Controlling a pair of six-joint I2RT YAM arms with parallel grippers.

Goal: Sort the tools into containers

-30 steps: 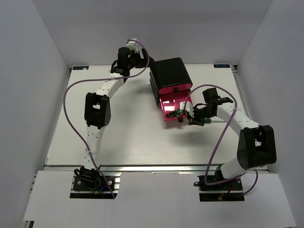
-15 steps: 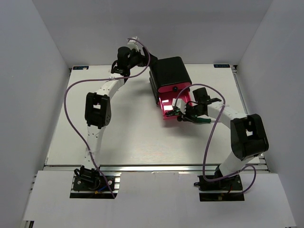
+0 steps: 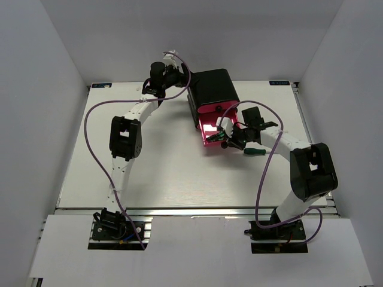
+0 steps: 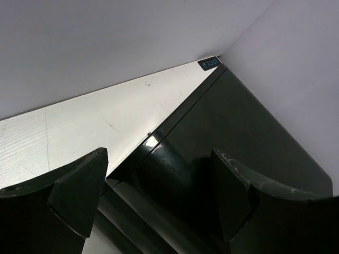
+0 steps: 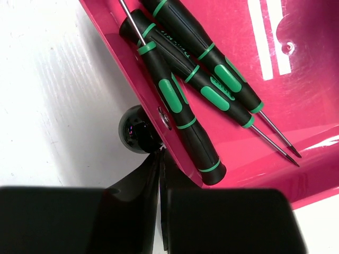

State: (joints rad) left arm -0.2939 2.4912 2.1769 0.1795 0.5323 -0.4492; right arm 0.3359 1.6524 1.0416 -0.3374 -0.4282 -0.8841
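Observation:
The black box (image 3: 214,88) holds pink drawers; the bottom drawer (image 3: 210,134) stands partly open. Three thin black-and-green screwdrivers (image 5: 185,79) lie in it. My right gripper (image 5: 161,154) is shut and empty, its tips against the drawer's front wall right beside the round black knob (image 5: 137,136); in the top view it (image 3: 227,139) sits at the drawer's front right. The larger green-handled screwdriver (image 3: 255,151) lies on the table by the right wrist. My left gripper (image 4: 159,198) is open around the box's rear left edge (image 4: 222,137). The wrench is not in view.
The white table (image 3: 161,161) has grey walls on three sides. The box stands at the back middle. The right arm's purple cable (image 3: 263,179) loops over the table's right side. The left arm (image 3: 122,137) runs along the left side.
My right gripper has swung left from beside the green screwdriver to the drawer's front, and the drawer has slid a little into the box. The left gripper has edged closer to the box.

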